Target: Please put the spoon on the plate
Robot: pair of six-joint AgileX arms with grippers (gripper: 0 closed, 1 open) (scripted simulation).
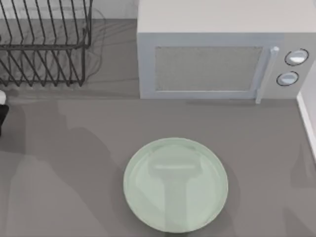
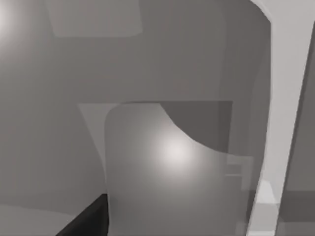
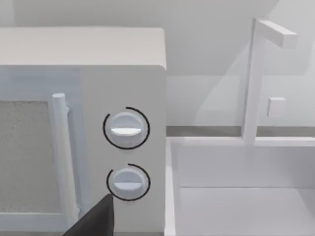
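A dark wedge (image 3: 93,219) is poking into the right wrist view just below the microwave's lower dial (image 3: 128,181); it is likely part of the right claw, but I cannot tell whether that claw is wide or narrow. A similar dark corner (image 2: 83,221) is sitting at the edge of the left wrist view against blurred grey surfaces, and the left claw's spread cannot be told either. A small piece of the left arm (image 1: 2,111) is peeking in at the top view's left edge, level with the foot of the rack.

The plate (image 1: 175,184) is lying flat on the table (image 1: 64,173), a round, pale mint-green, glossy disc with a shallow raised rim, sitting near the front edge and slightly right of centre. Its surface is reflecting soft grey shapes.

Bare table is stretching to the plate's left and right and between it and the microwave (image 1: 217,59) standing at the back. A black wire rack (image 1: 44,44) is occupying the back left corner, well apart from the plate. A white sink (image 3: 236,196) is adjoining the microwave on the right, with a white faucet (image 3: 256,78) rising behind it.
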